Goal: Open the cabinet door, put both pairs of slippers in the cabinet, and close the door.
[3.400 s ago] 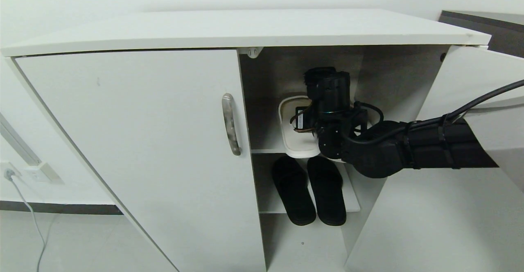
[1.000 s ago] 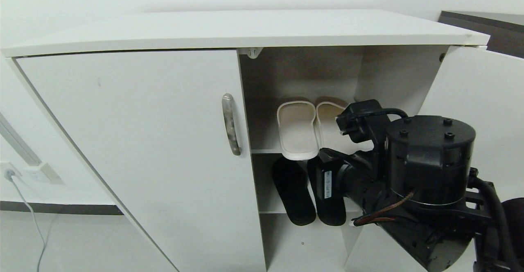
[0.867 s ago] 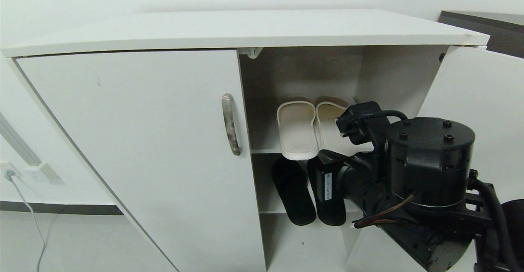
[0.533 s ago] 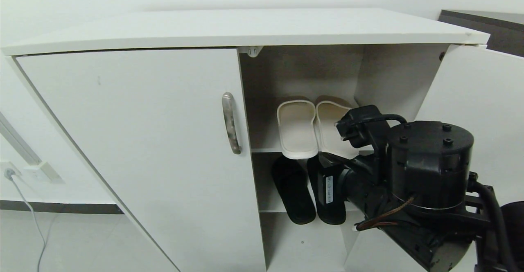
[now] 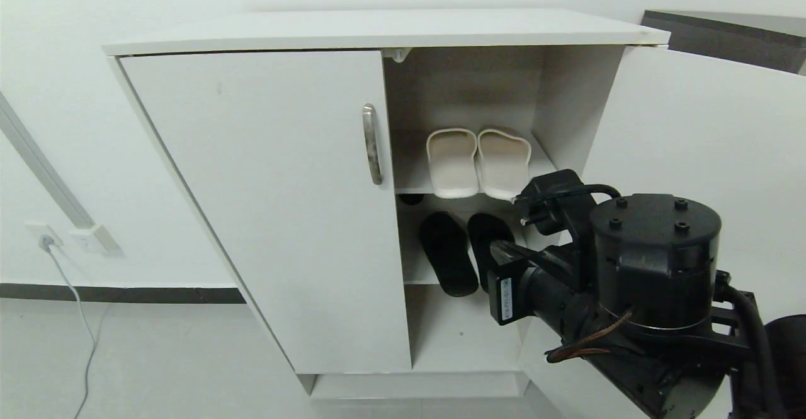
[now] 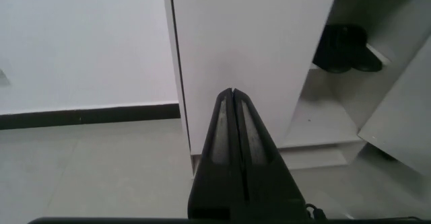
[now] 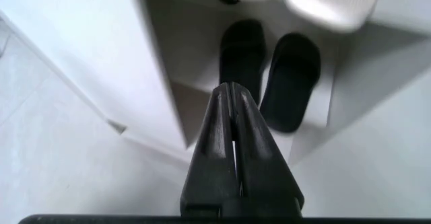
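We see cream rubber slippers (image 5: 478, 164) shelved above black slippers (image 5: 448, 252) in the white wooden cabinet (image 5: 378, 28); our left pincer (image 6: 231, 97) and right pincer (image 7: 233, 93) are pressed closed, empty.

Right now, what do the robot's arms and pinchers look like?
The right arm is black, with a round bolted joint, a white label, a thick black cable and thin brown wires. The left gripper and right gripper are long, black and pointed.

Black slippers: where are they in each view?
Head: black slippers on the lower shelf, under the white pair.
Left wrist: black slippers past the edge of the closed door.
Right wrist: black slippers ahead of the right gripper.
Shared landmark: the closed door.
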